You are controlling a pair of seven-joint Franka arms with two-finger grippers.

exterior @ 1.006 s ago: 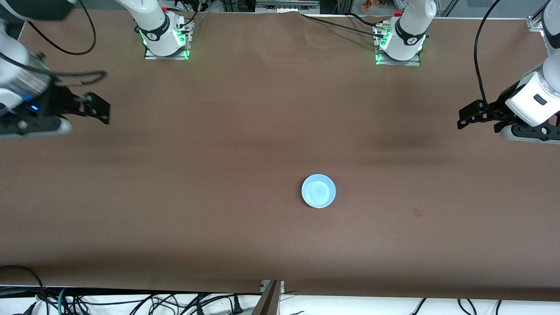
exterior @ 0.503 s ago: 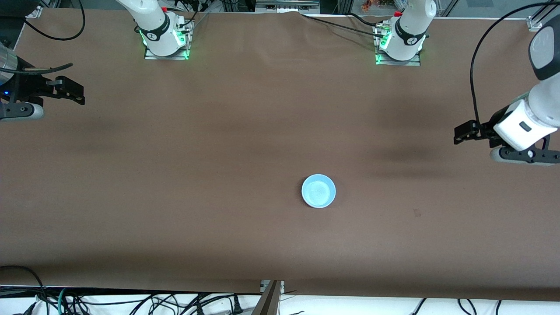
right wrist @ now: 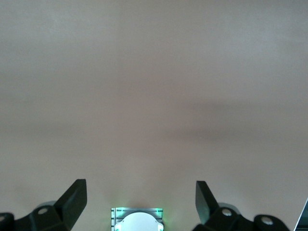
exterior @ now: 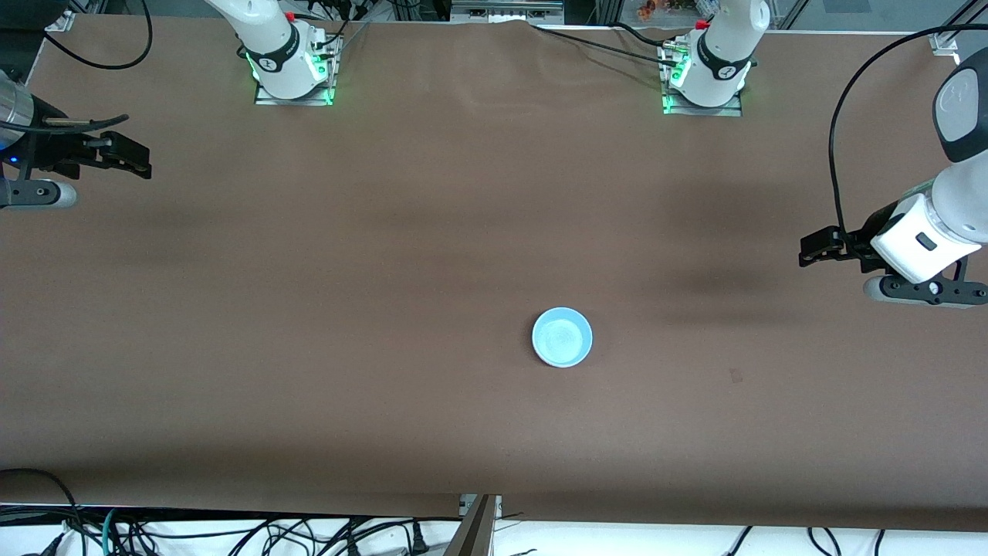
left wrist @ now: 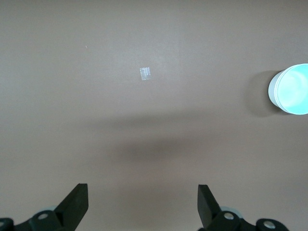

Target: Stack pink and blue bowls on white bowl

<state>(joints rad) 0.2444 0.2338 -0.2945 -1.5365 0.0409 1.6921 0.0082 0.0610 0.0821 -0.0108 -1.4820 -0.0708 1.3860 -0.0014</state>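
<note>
The table [exterior: 309, 324] wears a brown matt cloth, smooth but faintly creased near the arm bases; the blue bowl [exterior: 562, 337] looks like smooth plastic with a soft sheen, paler at its rim; the left gripper [left wrist: 142, 204] and right gripper [right wrist: 139, 202] have matt black fingers; a small scrap of clear glossy tape [left wrist: 145, 74] lies on the cloth.

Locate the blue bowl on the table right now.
In the front view, the blue bowl sits near the middle of the brown table, somewhat toward the left arm's end, apart from both grippers.
</note>
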